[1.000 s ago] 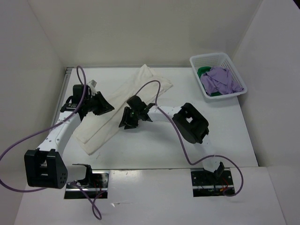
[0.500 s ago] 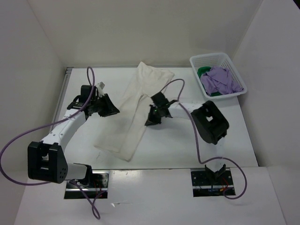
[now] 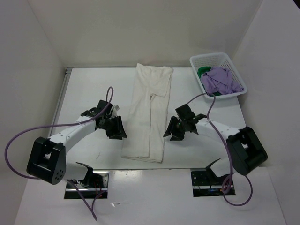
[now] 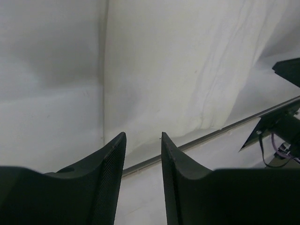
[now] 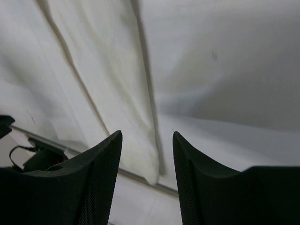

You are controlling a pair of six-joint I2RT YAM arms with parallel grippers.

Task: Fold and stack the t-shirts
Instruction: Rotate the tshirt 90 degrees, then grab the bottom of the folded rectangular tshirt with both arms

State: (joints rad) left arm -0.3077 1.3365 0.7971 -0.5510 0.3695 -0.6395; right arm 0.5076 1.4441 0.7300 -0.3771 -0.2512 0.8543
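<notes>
Left claw point(image 3: 117, 130) sat spread and empty, right claw point(image 3: 171, 133) the same, and between them, just inboard of each, lay the cream pants point(image 3: 149, 112), a long strip on the worktop point(image 3: 93, 93) running straight away from the bases. Both looked equally near; lavender t-shirt point(image 3: 220, 79) and green t-shirt point(image 3: 203, 71) sat in the basket point(image 3: 211, 57), well beyond the right claw.
</notes>
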